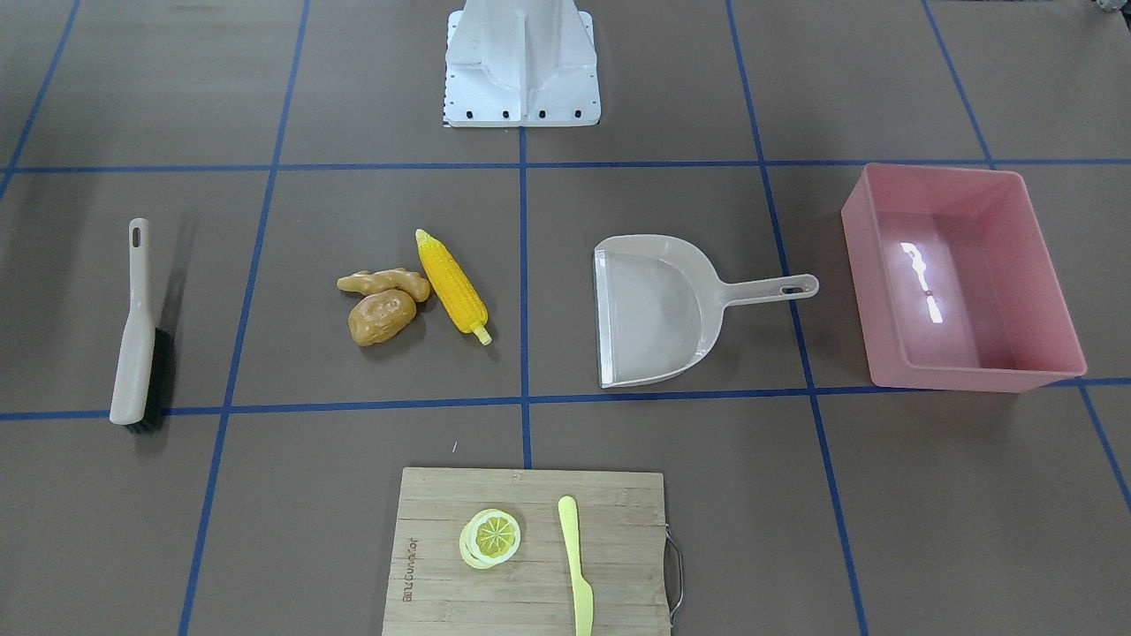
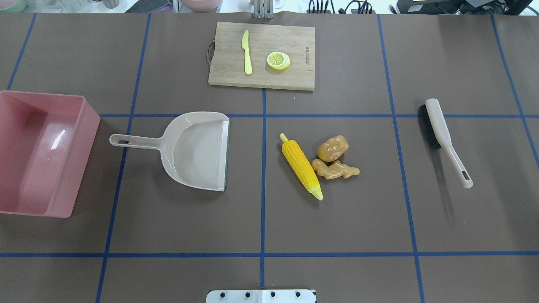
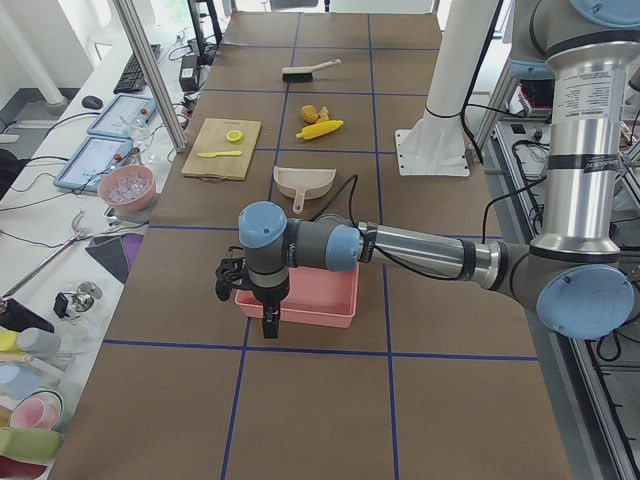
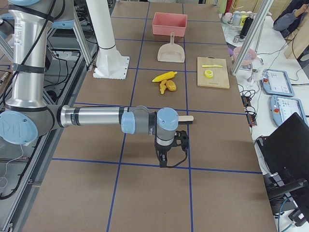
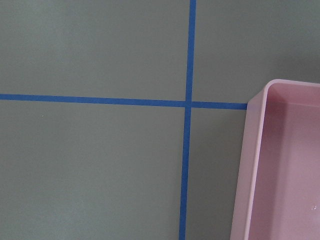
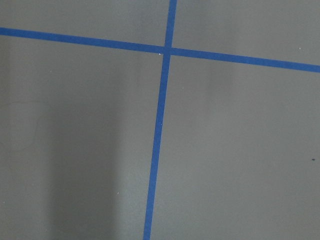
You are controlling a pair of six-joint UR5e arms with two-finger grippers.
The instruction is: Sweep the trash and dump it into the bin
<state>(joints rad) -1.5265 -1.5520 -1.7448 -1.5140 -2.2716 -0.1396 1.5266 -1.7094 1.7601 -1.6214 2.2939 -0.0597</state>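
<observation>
The trash lies together mid-table: a yellow corn cob [image 2: 301, 165], a glossy brown potato [image 2: 333, 147] and a tan ginger root [image 2: 335, 170] that touches the potato. The pink bin [image 2: 82, 160] stands empty at the table's left end; its corner shows in the left wrist view [image 5: 280, 165]. My left gripper [image 3: 272, 325] hangs just beyond the bin's outer end. My right gripper [image 4: 163, 162] hangs over bare table at the right end, near the brush handle. Both show only in the side views, so I cannot tell whether they are open or shut.
A beige dustpan [image 2: 198, 149] lies between the bin and the trash, its mouth toward the corn. A beige brush [image 2: 442, 130] lies right of the trash. A wooden cutting board [image 2: 294, 38] at the far edge carries a lemon slice [image 2: 278, 60] and a pale yellow knife [image 2: 246, 52].
</observation>
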